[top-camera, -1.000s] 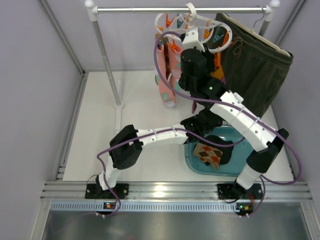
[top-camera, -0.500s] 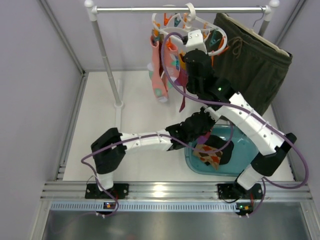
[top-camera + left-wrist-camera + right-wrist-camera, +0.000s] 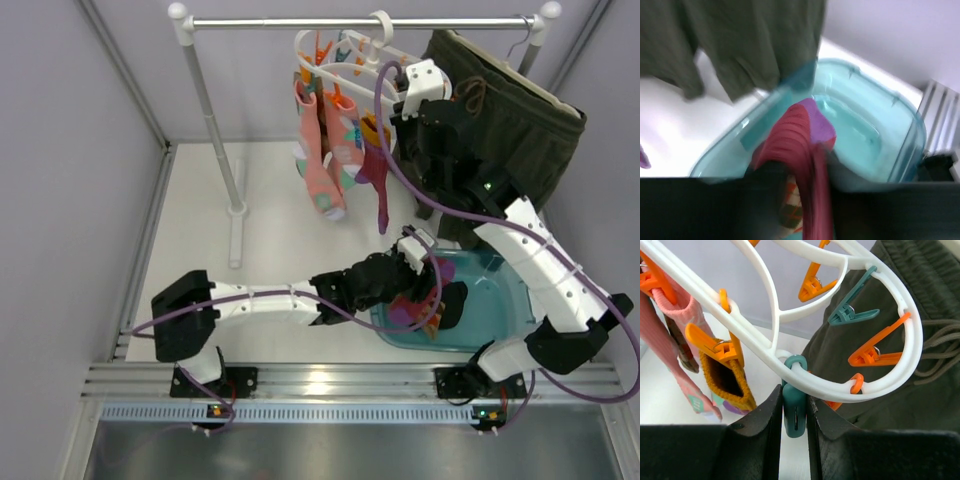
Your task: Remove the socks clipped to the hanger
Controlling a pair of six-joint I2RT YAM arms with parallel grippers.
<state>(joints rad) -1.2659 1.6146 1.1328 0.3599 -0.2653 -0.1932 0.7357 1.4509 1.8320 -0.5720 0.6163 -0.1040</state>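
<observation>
The white hanger hangs tilted from the rail, with several socks clipped on: a pink one, a pink-teal patterned one and a magenta and orange one. My right gripper is shut on a teal clip under the hanger's ring, beside the orange sock cuff. Over the teal bin my left gripper stands open. A magenta sock drapes loosely between its fingers, above an argyle sock. A black sock lies in the bin.
Dark olive shorts hang on the rail right of the hanger, just behind my right arm. The rail's left post stands on the white floor. Grey walls close in both sides. The bin's rim lies near the front track.
My left gripper carried the magenta sock down over the bin and opened. The right gripper stayed at the hanger, which swung and tilted.
</observation>
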